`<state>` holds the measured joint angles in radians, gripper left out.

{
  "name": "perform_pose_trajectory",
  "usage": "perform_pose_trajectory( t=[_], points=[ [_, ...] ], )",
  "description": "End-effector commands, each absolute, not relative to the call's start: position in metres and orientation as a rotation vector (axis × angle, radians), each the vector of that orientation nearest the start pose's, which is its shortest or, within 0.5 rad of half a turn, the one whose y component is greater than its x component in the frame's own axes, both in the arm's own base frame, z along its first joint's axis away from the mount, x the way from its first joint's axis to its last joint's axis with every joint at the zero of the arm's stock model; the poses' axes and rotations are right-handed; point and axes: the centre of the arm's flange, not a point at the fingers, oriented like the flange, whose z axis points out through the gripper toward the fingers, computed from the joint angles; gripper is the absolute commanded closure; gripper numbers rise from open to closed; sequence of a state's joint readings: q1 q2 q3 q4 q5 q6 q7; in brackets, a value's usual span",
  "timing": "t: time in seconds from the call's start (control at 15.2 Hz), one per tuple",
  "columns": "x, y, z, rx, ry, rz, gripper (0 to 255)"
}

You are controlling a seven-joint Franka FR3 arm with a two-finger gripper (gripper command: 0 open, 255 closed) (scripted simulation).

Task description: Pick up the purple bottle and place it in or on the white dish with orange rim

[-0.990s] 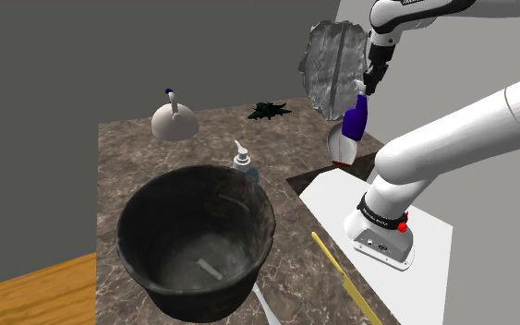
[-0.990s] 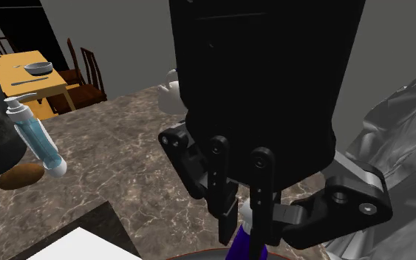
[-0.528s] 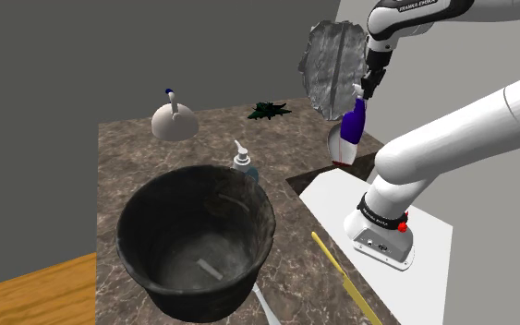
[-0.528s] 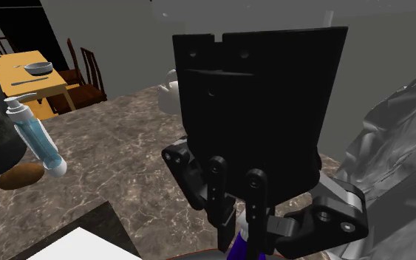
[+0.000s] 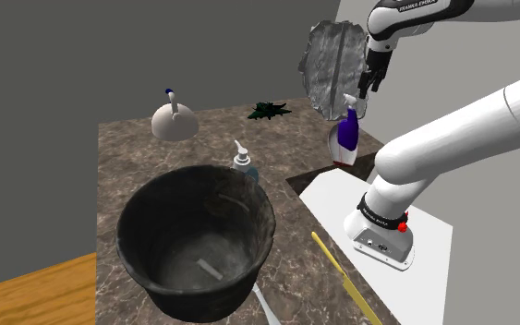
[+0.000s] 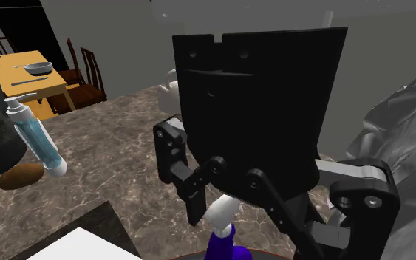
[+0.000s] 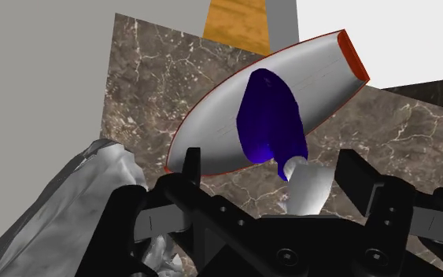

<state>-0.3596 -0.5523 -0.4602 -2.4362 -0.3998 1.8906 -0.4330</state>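
Hovering with gripper (image 6: 252, 227) jaws spread clear of the purple bottle (image 7: 267, 118), standing in the orange-rimmed dish (image 7: 212, 134); risks clipping its white cap (image 7: 306, 189) on retreat, toppling it

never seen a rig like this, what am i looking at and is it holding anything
This is a white robot arm on a box stand, ending in a black two-finger gripper. One picture comes from a fixed camera beside the stand, one from a camera close to the hand, one from the hand itself. On the marbled counter sit a dark bucket, a pump bottle and a crumpled grey object. Nothing is held: the fingers stand open around the purple bottle, which rests in the white dish with orange rim.
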Motion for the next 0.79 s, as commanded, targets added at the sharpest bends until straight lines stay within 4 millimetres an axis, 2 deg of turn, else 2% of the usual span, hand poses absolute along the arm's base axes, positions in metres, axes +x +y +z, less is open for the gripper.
perform_pose_trajectory(
  t=[0.0, 0.26, 0.73],
  points=[
    [0.242, -0.317, 0.475, -3.227, 0.306, 0.162, 0],
    [0.247, -0.312, 0.525, -3.227, 0.306, 0.162, 0],
    [0.247, -0.312, 0.525, -3.227, 0.306, 0.162, 0]
  ],
)
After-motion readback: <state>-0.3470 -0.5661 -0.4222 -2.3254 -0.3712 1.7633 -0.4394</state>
